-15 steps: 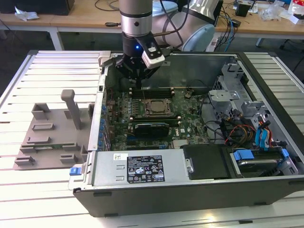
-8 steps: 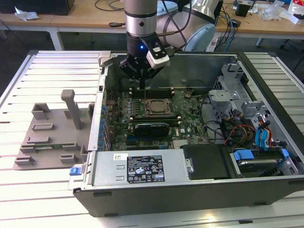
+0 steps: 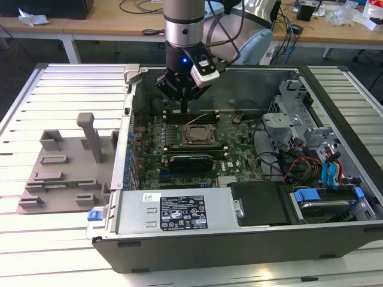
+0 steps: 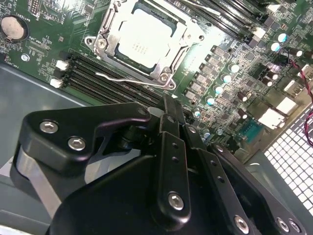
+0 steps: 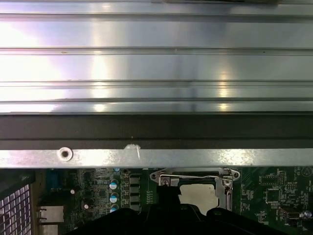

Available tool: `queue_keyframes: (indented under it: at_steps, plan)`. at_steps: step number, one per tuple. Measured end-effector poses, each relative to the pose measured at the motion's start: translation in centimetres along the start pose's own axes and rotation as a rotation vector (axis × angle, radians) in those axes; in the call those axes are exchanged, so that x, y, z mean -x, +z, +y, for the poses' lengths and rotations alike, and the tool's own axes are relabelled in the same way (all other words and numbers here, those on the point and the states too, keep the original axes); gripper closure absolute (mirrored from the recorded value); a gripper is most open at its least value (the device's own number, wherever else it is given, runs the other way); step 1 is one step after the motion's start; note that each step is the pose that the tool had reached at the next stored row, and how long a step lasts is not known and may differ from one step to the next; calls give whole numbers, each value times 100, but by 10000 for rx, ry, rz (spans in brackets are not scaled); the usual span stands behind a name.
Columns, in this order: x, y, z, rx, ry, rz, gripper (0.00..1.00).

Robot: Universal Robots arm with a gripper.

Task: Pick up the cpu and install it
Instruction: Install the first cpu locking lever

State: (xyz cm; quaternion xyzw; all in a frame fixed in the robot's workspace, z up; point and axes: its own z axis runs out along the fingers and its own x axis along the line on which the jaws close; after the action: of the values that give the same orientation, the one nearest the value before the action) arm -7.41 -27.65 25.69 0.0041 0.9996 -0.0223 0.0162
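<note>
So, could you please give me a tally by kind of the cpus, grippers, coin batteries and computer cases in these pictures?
cpu: 1
gripper: 1
coin battery: 1
computer case: 1
Total: 4

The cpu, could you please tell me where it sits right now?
The cpu lies in the motherboard socket, inside its metal frame beside the memory slots in the second wrist view; the gripper hangs above the open computer case.

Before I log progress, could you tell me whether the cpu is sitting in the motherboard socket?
Yes, the cpu lies inside the socket's metal frame.
</note>
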Motion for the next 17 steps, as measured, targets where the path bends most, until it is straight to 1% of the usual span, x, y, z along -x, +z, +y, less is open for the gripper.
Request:
queue_keyframes:
  at_steps: [5,9,17]
  plan:
    - [0,1,0,1,3,-1,89]
    - [-1,24,1,0,3,-1,89]
    - [-1,47,2,-1,46,1,89]
